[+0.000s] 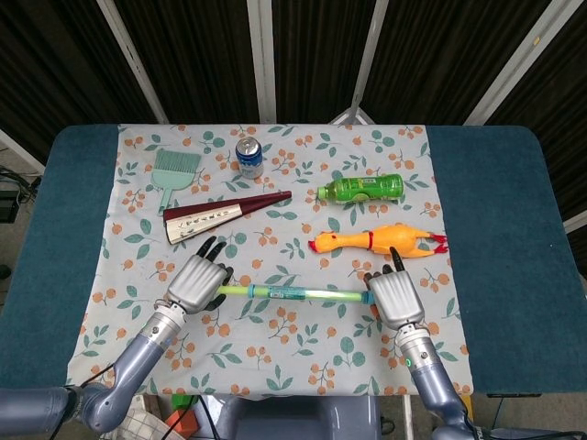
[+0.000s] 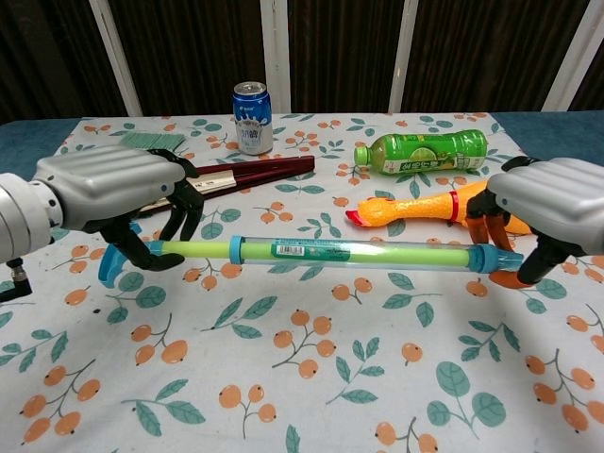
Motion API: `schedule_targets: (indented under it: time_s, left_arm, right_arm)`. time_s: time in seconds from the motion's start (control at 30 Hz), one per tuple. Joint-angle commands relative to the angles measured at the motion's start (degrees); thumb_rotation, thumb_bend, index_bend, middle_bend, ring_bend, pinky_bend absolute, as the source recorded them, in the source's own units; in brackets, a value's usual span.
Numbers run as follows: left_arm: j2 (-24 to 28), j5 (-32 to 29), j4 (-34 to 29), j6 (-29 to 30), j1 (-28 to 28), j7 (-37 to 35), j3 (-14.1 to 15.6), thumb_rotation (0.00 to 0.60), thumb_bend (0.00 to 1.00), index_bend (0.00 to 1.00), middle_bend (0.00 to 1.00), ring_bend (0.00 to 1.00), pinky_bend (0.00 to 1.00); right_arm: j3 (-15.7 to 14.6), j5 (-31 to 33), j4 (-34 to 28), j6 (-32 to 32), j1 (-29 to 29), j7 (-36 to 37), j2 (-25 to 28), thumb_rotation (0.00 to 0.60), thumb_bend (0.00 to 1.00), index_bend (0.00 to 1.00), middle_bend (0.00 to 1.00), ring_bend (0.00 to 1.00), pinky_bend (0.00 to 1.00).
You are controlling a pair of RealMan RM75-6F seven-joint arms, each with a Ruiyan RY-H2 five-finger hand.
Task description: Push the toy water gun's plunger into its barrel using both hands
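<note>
The toy water gun (image 2: 349,253) is a clear barrel with blue end caps and a yellow-green plunger rod (image 2: 193,249) sticking out a short way on the left. It hangs level above the cloth. My left hand (image 2: 113,193) grips the plunger's blue handle (image 2: 111,266) at the left end. My right hand (image 2: 547,203) holds the barrel's right cap (image 2: 483,259). From the head view, the gun (image 1: 298,293) spans between the left hand (image 1: 194,284) and the right hand (image 1: 393,298).
A yellow rubber chicken (image 2: 453,203) lies just behind the barrel's right part, a green bottle (image 2: 425,151) beyond it. A dark red folded fan (image 2: 245,176), a blue can (image 2: 252,117) and a green brush (image 1: 172,172) lie at the back left on the floral cloth (image 2: 302,377).
</note>
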Motion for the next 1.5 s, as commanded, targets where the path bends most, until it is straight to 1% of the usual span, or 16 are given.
schedule_targets:
  time_s: [0.03, 0.63, 0.73, 0.77, 0.83, 0.87, 0.9, 0.93, 1.0, 1.1, 1.13, 1.17, 1.23, 1.33, 1.5]
  left_arm:
    - [-0.63, -0.12, -0.02, 0.36, -0.08, 0.39, -0.15, 0.600, 0.58, 0.61, 0.59, 0.09, 0.00]
    - [-4.07, 0.20, 0.10, 2.67, -0.03, 2.13, -0.53, 0.600, 0.58, 0.61, 0.59, 0.09, 0.00]
    - [-4.41, 0.16, 0.14, 2.85, 0.07, 2.13, -0.54, 0.600, 0.58, 0.59, 0.57, 0.09, 0.00]
    - [-4.46, 0.15, 0.15, 2.87, 0.10, 2.18, -0.48, 0.600, 0.56, 0.58, 0.54, 0.09, 0.00]
    - [-4.44, 0.13, 0.09, 2.90, 0.21, 2.17, -0.35, 0.600, 0.51, 0.54, 0.48, 0.09, 0.00]
    - [-4.41, 0.11, 0.05, 2.99, 0.33, 2.12, -0.27, 0.600, 0.46, 0.51, 0.41, 0.08, 0.00]
    - [-4.37, 0.09, 0.04, 3.07, 0.42, 2.10, -0.21, 0.600, 0.43, 0.48, 0.37, 0.08, 0.00]
    - [-4.31, 0.02, 0.04, 3.19, 0.52, 2.15, -0.18, 0.600, 0.38, 0.44, 0.31, 0.07, 0.00]
    - [-4.11, -0.06, -0.09, 3.31, 0.71, 1.94, -0.17, 0.600, 0.30, 0.37, 0.24, 0.06, 0.00]
    - [-3.41, 0.17, -0.49, 3.27, 1.09, 1.17, 0.10, 0.600, 0.24, 0.32, 0.21, 0.05, 0.00]
    - [-3.15, 0.31, -0.65, 3.29, 1.26, 0.94, 0.27, 0.600, 0.22, 0.31, 0.20, 0.04, 0.00]
    - [-2.90, 0.43, -0.87, 3.34, 1.49, 0.60, 0.46, 0.600, 0.22, 0.30, 0.19, 0.04, 0.00]
    - [-2.31, 0.68, -1.48, 3.55, 2.17, -0.36, 1.00, 0.600, 0.22, 0.29, 0.19, 0.03, 0.00]
    - [-0.68, 2.13, -2.90, 4.90, 4.12, -2.80, 2.42, 0.600, 0.21, 0.29, 0.18, 0.03, 0.00]
    - [3.44, 7.85, -4.77, 8.64, 8.02, -8.48, 5.01, 0.600, 0.21, 0.28, 0.15, 0.01, 0.00]
  right_arm:
    - [-0.02, 0.09, -0.10, 0.16, 0.13, -0.08, -0.11, 0.600, 0.34, 0.79, 0.70, 0.36, 0.00]
    - [-0.09, 1.50, -1.44, 1.21, 0.79, -0.52, -0.74, 0.600, 0.34, 0.79, 0.70, 0.36, 0.00]
    - [-0.28, 1.43, -1.40, 1.45, 0.88, -0.77, -0.78, 0.600, 0.34, 0.79, 0.70, 0.36, 0.00]
    - [-0.34, 1.54, -1.40, 1.46, 0.90, -0.81, -0.73, 0.600, 0.34, 0.77, 0.70, 0.36, 0.00]
    - [-0.47, 1.74, -1.40, 1.45, 0.91, -0.83, -0.59, 0.600, 0.34, 0.66, 0.65, 0.32, 0.00]
    - [-0.62, 2.05, -1.45, 1.26, 0.93, -0.85, -0.39, 0.600, 0.34, 0.56, 0.58, 0.28, 0.00]
    - [-0.74, 2.41, -1.53, 1.13, 0.96, -1.07, -0.17, 0.600, 0.34, 0.46, 0.51, 0.22, 0.00]
    - [-0.85, 2.84, -1.65, 1.06, 1.01, -1.43, 0.05, 0.600, 0.34, 0.39, 0.45, 0.18, 0.00]
    - [-1.08, 3.94, -1.98, 1.10, 1.09, -2.60, 0.58, 0.600, 0.34, 0.21, 0.31, 0.09, 0.00]
    - [-1.37, 5.89, -2.97, 1.58, 1.16, -4.54, 1.46, 0.600, 0.34, 0.07, 0.18, 0.02, 0.00]
    - [-1.49, 6.51, -3.31, 1.72, 1.15, -5.04, 1.77, 0.600, 0.34, 0.05, 0.16, 0.01, 0.00]
    - [-1.66, 7.13, -3.65, 1.84, 1.15, -5.59, 2.11, 0.600, 0.34, 0.02, 0.11, 0.00, 0.00]
    - [-2.18, 8.14, -4.06, 2.18, 1.15, -6.88, 2.83, 0.600, 0.34, 0.00, 0.07, 0.00, 0.00]
    - [-3.03, 8.21, -4.31, 3.11, 0.50, -6.79, 4.10, 0.600, 0.34, 0.00, 0.05, 0.00, 0.00]
    - [-4.58, 4.78, -3.12, 4.02, -1.44, -2.04, 7.18, 0.600, 0.34, 0.00, 0.00, 0.00, 0.00]
